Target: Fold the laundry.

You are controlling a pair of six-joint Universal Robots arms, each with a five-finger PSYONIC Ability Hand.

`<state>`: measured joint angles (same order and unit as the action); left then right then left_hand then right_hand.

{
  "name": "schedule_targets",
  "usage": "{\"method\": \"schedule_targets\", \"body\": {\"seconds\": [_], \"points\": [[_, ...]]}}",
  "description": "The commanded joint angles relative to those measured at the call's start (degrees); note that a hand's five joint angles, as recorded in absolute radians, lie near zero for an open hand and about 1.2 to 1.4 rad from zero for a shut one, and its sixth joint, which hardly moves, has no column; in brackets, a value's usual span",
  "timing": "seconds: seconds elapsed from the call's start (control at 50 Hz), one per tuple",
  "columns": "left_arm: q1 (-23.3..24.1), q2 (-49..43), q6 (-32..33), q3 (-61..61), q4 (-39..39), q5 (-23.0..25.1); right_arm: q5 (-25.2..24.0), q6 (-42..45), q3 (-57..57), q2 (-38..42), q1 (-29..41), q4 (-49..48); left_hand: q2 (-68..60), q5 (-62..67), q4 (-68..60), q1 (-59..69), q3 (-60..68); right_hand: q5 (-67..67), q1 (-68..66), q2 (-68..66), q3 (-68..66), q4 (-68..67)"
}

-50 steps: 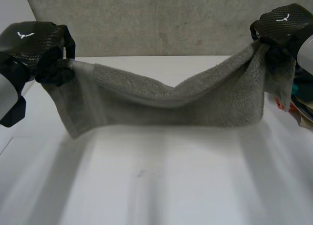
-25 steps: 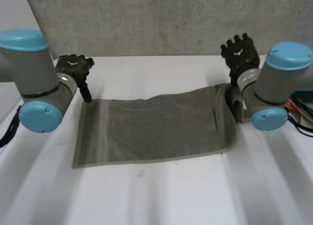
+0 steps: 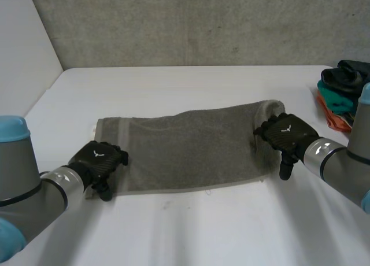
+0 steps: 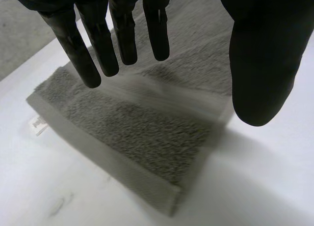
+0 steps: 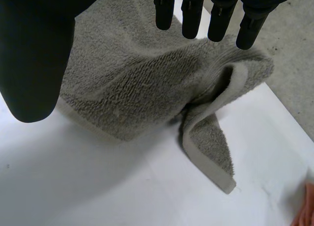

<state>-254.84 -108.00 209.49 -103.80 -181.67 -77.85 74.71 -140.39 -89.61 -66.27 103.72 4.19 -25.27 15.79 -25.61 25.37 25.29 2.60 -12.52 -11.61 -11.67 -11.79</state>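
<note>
Grey towel (image 3: 185,147) lies flat on the tabletop (image 3: 191,237), long side across. It looks doubled, going by the thick layered edge in the left wrist view (image 4: 147,186).

Left hand (image 3: 98,162) is at the near-left corner. Its fingers (image 4: 98,49) are straight and its thumb (image 4: 260,54) is spread wide, with nothing pinched.

Right hand (image 3: 287,136) is at the right end by the near edge. Its fingers (image 5: 191,14) are straight too and hold nothing. That end is rumpled: a flap (image 5: 211,147) has kicked out sideways from under the top layer.

A pile of other clothes (image 3: 341,87) sits at the far right of the tabletop, well apart.

My read is that both hands are lining up grips for the next fold. To do it cleanly:
- Right: square that flap back first, or pinch low enough to catch it with the layers above. Otherwise it will trail out of the fold.
- Left: thumb under the corner edge, fingers on top, taking every layer. If it grabs the top layer alone, the fold will peel open.
- Close both hands before lifting, raise them level and keep the edge between them taut.
- Carry one end over the other and match the edges before letting go.
</note>
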Motion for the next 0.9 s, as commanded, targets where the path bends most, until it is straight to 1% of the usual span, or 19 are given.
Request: {"method": "schedule_targets", "body": {"seconds": [0.02, 0.12, 0.3, 0.44, 0.48, 0.6, 0.62, 0.68, 0.74, 0.76, 0.78, 0.9], "points": [[-0.22, -5.20, 0.39, 1.59, -5.98, -1.34, 0.17, -0.49, -3.12, 0.18, 0.08, -4.27, -4.79, 4.27, -4.45, 4.69, 4.77, -2.60, 2.52, 1.61, 1.67, 1.79], [0.22, -7.48, 1.96, 1.76, -7.47, -2.21, 0.17, -1.46, -4.61, 0.09, -0.01, -5.06, -4.62, 4.10, -4.28, 4.53, 4.60, -2.60, 2.52, 1.61, 1.67, 1.79], [0.05, -8.36, 3.64, 1.94, -8.70, -2.48, 0.17, -1.81, -6.02, 0.00, -0.27, -6.65, -3.95, 3.43, -3.61, 3.85, 3.93, -2.60, 2.52, 1.61, 1.67, 1.79], [-0.31, -9.77, 3.64, 2.38, -13.45, -2.74, 0.17, -1.90, -6.81, -0.35, 0.34, -6.82, -9.16, 8.64, -8.82, 9.07, 9.14, -2.60, 2.52, 1.61, 1.67, 1.79], [-0.31, -10.65, 3.64, 2.82, -14.77, -2.74, 0.26, -1.90, -7.16, -0.44, 0.35, -7.17, -11.84, 11.32, -11.50, 11.75, 11.83, -2.60, 2.52, 1.61, 1.67, 1.79], [-0.39, -11.70, 3.55, 4.22, -15.38, -2.92, 0.26, -1.99, -7.86, -1.05, 0.43, -7.70, -20.75, 20.23, -20.41, 20.66, 20.73, -2.60, 2.52, 1.61, 1.67, 1.79], [-0.66, -11.70, 3.46, 4.83, -15.56, -2.92, 0.18, -1.99, -8.04, -1.14, 0.43, -7.88, -25.43, 24.91, -25.09, 25.34, 25.41, -2.60, 2.52, 1.61, 1.67, 1.79], [-0.83, -11.88, 3.29, 5.63, -15.82, -2.92, 0.26, -2.08, -8.13, -1.40, 0.43, -7.97, -32.36, 31.84, -32.02, 32.26, 32.34, -2.60, 2.52, 1.61, 1.67, 1.79], [-1.18, -12.32, 2.94, 6.59, -16.18, -2.66, 0.26, -2.51, -8.21, -1.67, 0.43, -8.05, -42.60, 42.08, -42.27, 42.51, 42.59, -2.60, 2.52, 1.61, 1.67, 1.79], [-1.27, -12.41, 2.85, 6.86, -16.26, -2.65, 0.26, -2.60, -8.22, -1.84, 0.43, -8.05, -47.13, 46.61, -46.80, 47.04, 47.12, -2.60, 2.52, 1.61, 1.67, 1.79], [-1.45, -12.58, 2.76, 7.38, -16.26, -2.57, 0.26, -2.86, -8.30, -2.10, 0.43, -8.05, -54.65, 54.14, -54.32, 54.56, 54.64, -2.60, 2.52, 1.61, 1.67, 1.79], [-1.80, -10.48, 1.80, 7.83, -14.42, -3.36, 1.14, -5.50, -8.22, -2.98, 0.08, -7.97, -54.73, 54.21, -54.39, 54.63, 54.71, -2.60, 2.52, 1.61, 1.67, 1.79]]}}
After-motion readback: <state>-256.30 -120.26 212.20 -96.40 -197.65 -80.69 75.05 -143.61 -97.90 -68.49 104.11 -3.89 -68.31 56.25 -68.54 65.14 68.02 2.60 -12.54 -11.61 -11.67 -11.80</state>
